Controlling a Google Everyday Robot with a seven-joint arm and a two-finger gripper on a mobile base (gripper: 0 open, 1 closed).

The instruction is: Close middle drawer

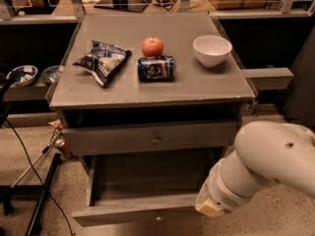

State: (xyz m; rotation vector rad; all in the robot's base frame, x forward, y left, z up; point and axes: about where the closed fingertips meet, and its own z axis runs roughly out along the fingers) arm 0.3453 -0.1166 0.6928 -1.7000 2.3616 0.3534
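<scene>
The middle drawer [133,211] is pulled far out of the grey cabinet [197,90], and its empty inside shows. Only the top strip of its flat front shows at the bottom of the view. Above it, the taller-fronted top drawer [113,140] with a round knob [155,139] stands slightly out. My white arm [266,156] reaches in from the right. My gripper [209,209] is at the arm's low end, against the right end of the middle drawer's front, mostly hidden by the wrist.
On the cabinet top lie a blue chip bag [103,60], a red apple [152,46], a blue can [155,68] on its side and a white bowl [211,49]. A shelf on the left holds bowls [22,74]. Cables and a stand leg [39,200] cross the floor on the left.
</scene>
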